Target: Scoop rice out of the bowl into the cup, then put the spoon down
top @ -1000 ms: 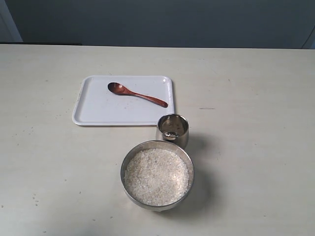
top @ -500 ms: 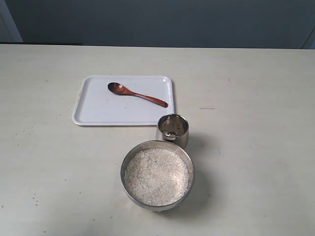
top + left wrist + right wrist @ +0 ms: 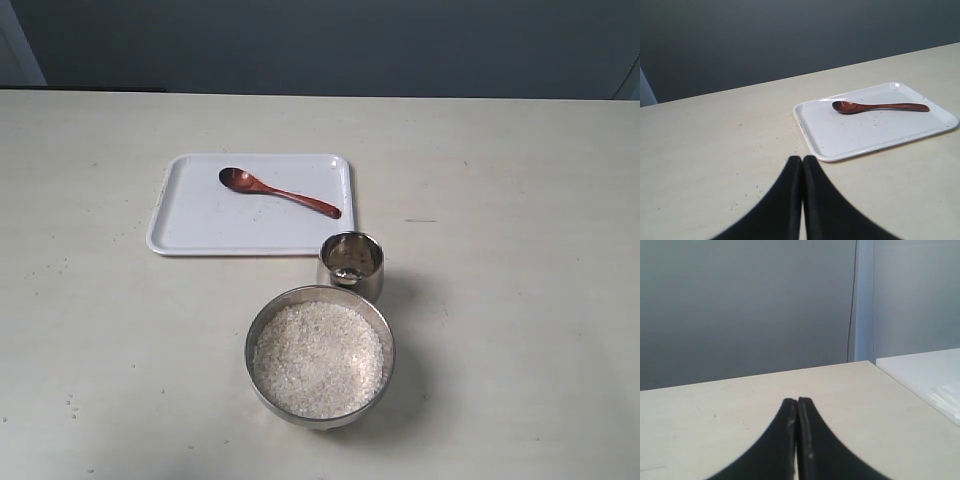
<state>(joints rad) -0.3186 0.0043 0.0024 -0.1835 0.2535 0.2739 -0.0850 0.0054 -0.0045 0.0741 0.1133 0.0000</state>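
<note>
Left gripper (image 3: 802,159): I am holding its two dark fingers pressed flat together with nothing between them. It is pointing nearly sideways, well above the table (image 3: 90,330), with the tray ahead of it.
Tray (image 3: 195,228): it is lying white and shallow on the table's left half, carrying only the spoon.
Spoon (image 3: 279,192): it is lying flat on the tray's far half, hollow side up. Its long axis is running mostly left to right on a slight diagonal. The oval head is pointing far-left, and the tapered handle end is pointing right and a little nearer, towards the cup.
Bowl (image 3: 250,360): it is sitting at the near middle with rice (image 3: 318,358) filling it almost to the rim.
Cup (image 3: 351,262): it is standing upright just beyond the bowl's far-right rim, near the tray's near-right corner. I cannot tell whether it is touching the bowl.
Right gripper (image 3: 797,401): I am holding it closed and empty too, looking across bare table.
Risk, pickup: the thin handle is lying flat, so closing off-centre could be skidding or spinning it across the slick tray.
Risk, scooping: with the rice this high, a deep dig could be pushing grains over the rim.
Risk, pouring: the cup's mouth is narrow and the bowl is close, so a stray elbow or a fast tilt could be tipping the cup or scattering grains.
</note>
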